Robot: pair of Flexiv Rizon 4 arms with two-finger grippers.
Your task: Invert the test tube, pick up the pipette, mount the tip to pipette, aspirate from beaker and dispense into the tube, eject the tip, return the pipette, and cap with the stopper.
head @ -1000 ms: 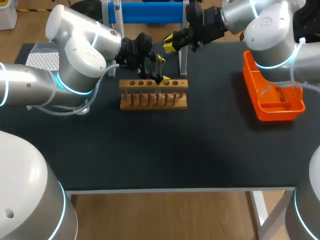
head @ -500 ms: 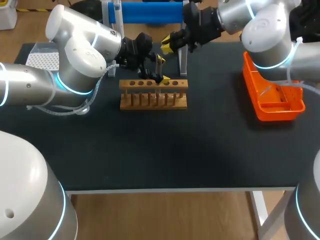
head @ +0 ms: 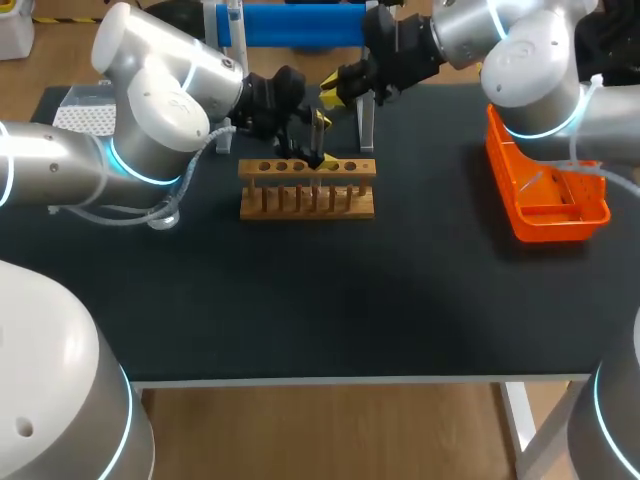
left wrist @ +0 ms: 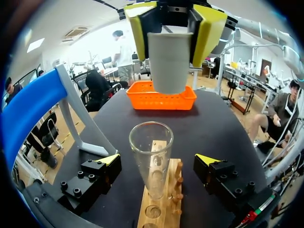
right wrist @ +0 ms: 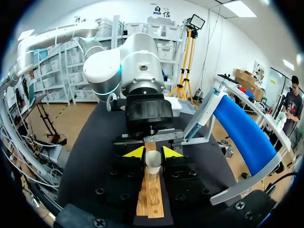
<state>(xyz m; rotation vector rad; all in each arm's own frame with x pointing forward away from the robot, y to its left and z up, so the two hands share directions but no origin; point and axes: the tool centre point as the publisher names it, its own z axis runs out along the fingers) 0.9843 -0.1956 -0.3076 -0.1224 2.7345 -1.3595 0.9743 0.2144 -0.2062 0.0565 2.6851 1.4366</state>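
A: Two grippers worked at the wooden rack point(left wrist: 164, 202). Right gripper point(left wrist: 169, 45) clamped the stopper point(left wrist: 168, 66) above the racked test tube point(left wrist: 151, 142); left gripper point(left wrist: 156, 160) stood wide, clear of it.
B: Judged best: plumb, centred descent.

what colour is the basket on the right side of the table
Orange. The basket shows best in the head view.

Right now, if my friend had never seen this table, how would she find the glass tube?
In the middle of the black table stands a wooden rack. A clear test tube stands upright in it, mouth up, between the open fingers of the left end effector. It is the only glass thing in the rack. The white stopper nearby is solid and is gripped by the right end effector.
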